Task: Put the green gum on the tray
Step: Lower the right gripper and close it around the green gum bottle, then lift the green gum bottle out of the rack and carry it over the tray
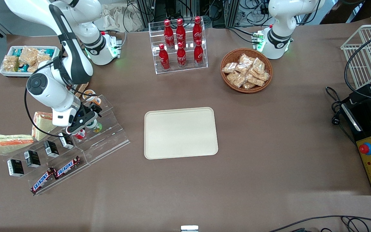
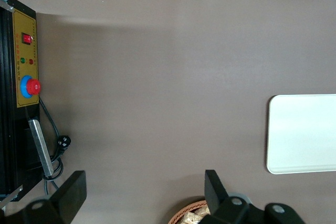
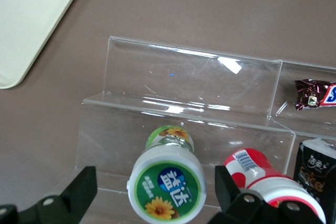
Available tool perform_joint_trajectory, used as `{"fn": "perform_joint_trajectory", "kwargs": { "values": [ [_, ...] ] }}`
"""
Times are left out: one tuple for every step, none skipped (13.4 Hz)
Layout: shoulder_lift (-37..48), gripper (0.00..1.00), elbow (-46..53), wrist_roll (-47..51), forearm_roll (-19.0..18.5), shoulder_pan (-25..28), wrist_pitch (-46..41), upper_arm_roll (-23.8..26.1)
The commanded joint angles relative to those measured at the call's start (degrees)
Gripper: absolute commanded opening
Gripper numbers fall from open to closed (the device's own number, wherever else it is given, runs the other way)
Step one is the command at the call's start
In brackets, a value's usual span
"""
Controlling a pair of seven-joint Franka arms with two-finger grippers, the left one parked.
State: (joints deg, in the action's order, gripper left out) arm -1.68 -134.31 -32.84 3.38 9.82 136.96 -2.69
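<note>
we find the gripper [image 3: 152, 195] with fingers apart either side of the green gum [image 3: 166, 180], which stands ungrasped on the clear stepped rack [image 3: 184, 93] beside a red-lidded bottle [image 3: 261, 174], so grasp, lift and transfer to the bare tray [image 1: 180, 132] all remain.

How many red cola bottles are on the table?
6, all in the clear rack: three on its upper step, three on the lower. The tool, over the green gum, hides none.
</note>
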Motion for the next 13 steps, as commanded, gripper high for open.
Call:
{"fn": "perform_joint_trajectory", "kwargs": {
  "values": [
    [-0.26,0.98,-1.48,-0.56,0.23,-0.07,2.78,0.05],
    [-0.17,0.93,-1.57,-0.56,0.23,-0.07,2.87,-0.04],
    [-0.08,0.89,-1.65,-0.65,0.14,-0.07,2.79,-0.04],
    [-0.17,0.79,-1.65,-0.65,0.14,-0.07,2.79,-0.04],
    [-0.17,0.62,-1.65,-0.65,0.23,-0.07,2.79,-0.04],
    [-0.17,0.46,-1.65,-0.65,0.23,-0.07,2.61,-0.04],
    [-0.08,0.35,-1.65,-0.56,0.23,-0.07,2.61,-0.04],
    [-0.08,0.25,-1.57,-0.47,0.23,-0.07,2.52,-0.04],
    [-0.08,0.21,-1.39,-0.47,0.23,-0.07,2.52,-0.04],
    [0.09,0.16,-1.04,-0.47,0.23,-0.07,2.35,-0.04],
    [0.09,0.16,-0.69,-0.3,0.23,-0.15,2.17,-0.04],
    [0.18,0.16,0.53,-0.21,0.32,-0.15,2.0,-0.04],
    [0.44,0.16,2.28,-0.3,0.32,-0.15,0.43,-0.13]
  ]
}}
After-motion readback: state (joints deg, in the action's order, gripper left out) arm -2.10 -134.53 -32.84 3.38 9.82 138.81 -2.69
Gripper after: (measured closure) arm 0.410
